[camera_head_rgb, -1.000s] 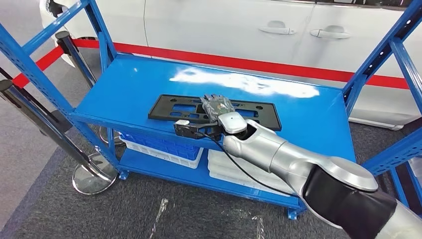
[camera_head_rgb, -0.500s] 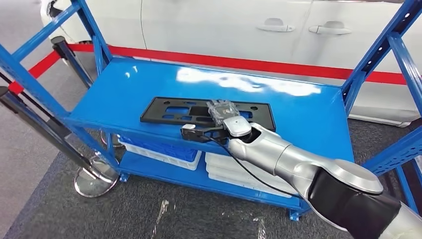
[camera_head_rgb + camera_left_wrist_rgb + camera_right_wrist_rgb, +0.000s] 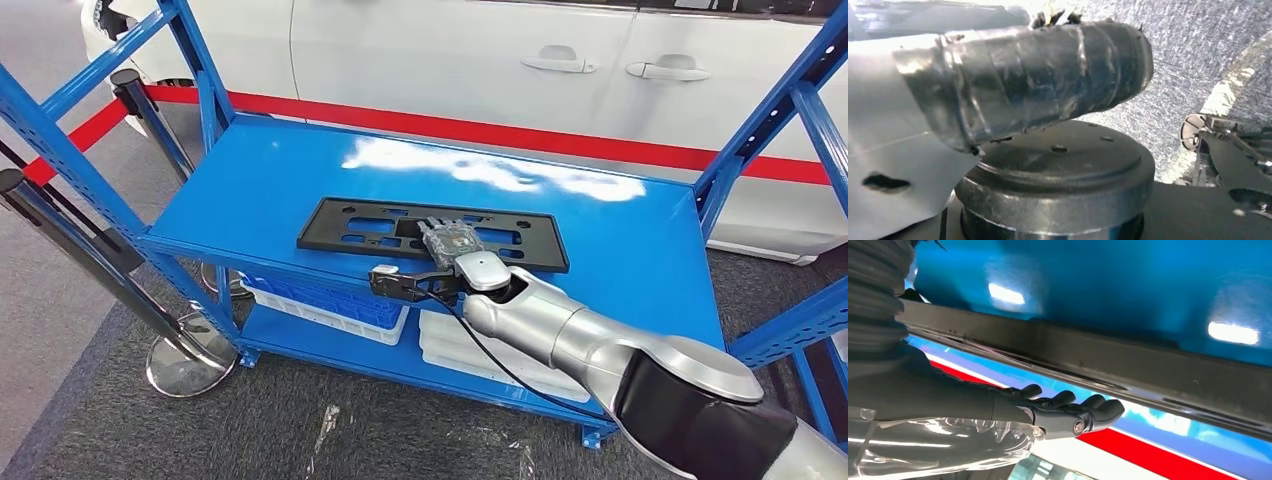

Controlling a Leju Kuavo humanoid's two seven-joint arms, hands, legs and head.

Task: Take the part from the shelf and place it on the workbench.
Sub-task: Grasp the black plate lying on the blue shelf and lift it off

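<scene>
The right hand (image 3: 448, 240) is at the near edge of the part (image 3: 432, 232), near its middle. In the right wrist view its fingers (image 3: 1068, 410) are stretched out side by side along the edge of the part (image 3: 1088, 357), and they do not grip it, but I cannot tell if they touch it; nothing is clearly pinched. The left hand (image 3: 1028, 75) is seen in its own wrist view as a taped, rounded shape, and I cannot tell its state.

The part, a flat black plate with cut-outs, lies flat on the top level of the blue shelf (image 3: 620, 260), reaching out to both sides of the hand and a little beyond it.

The step is, I judge, the grasping on the shelf; lifting is not yet done. Next, the fingers must close firmly around the near edge, then the hand should raise the plate level, because a long thin piece held at one point may tilt.

Count: one part, one shelf. Below the hand, on the lower level, are one blue tray (image 3: 320, 290) and white trays (image 3: 450, 345), whose number I cannot tell.
</scene>
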